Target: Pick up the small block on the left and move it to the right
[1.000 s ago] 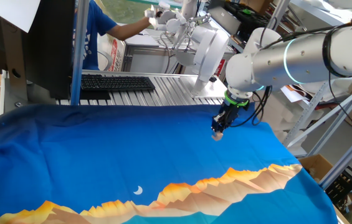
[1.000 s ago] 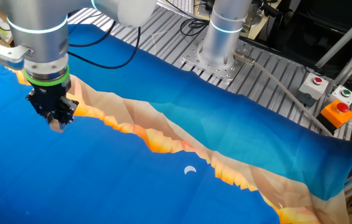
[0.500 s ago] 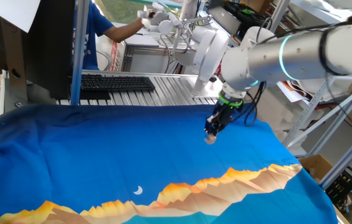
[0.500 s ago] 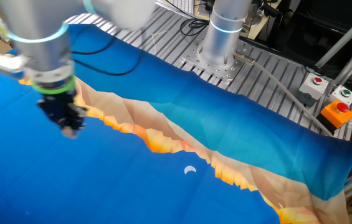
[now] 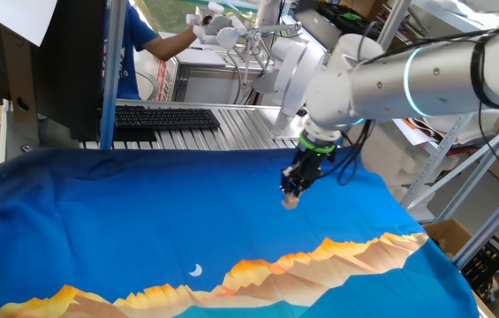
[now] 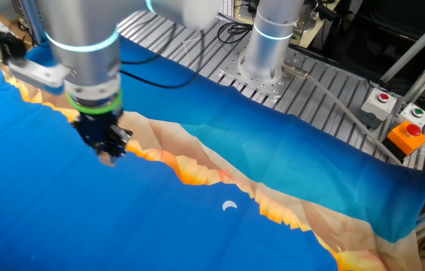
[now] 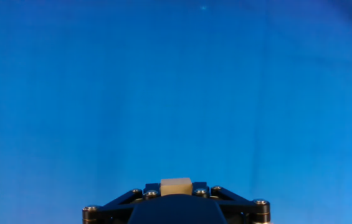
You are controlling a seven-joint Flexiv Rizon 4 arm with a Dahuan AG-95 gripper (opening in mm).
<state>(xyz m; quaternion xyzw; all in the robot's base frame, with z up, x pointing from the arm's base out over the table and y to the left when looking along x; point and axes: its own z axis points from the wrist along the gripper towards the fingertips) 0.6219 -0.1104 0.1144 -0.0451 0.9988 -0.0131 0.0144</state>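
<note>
My gripper (image 5: 291, 200) is shut on the small block (image 5: 291, 202), a tiny light tan cube, and holds it a little above the blue cloth. In the other fixed view the gripper (image 6: 108, 158) hangs over the cloth beside the orange mountain print, with the block (image 6: 108, 159) at its tip. In the hand view the block (image 7: 176, 185) shows between the black jaws at the bottom edge, with only blue cloth ahead.
A white crescent-moon print (image 5: 196, 270) lies on the cloth, also in the other fixed view (image 6: 229, 205). A keyboard (image 5: 165, 117) sits behind the cloth. A person (image 5: 147, 44) stands at the back. Button boxes (image 6: 405, 135) sit at the table's edge.
The gripper has carried the block across the cloth: leftward and slightly down in one fixed view, rightward in the other. The jaws stayed shut on the block.
</note>
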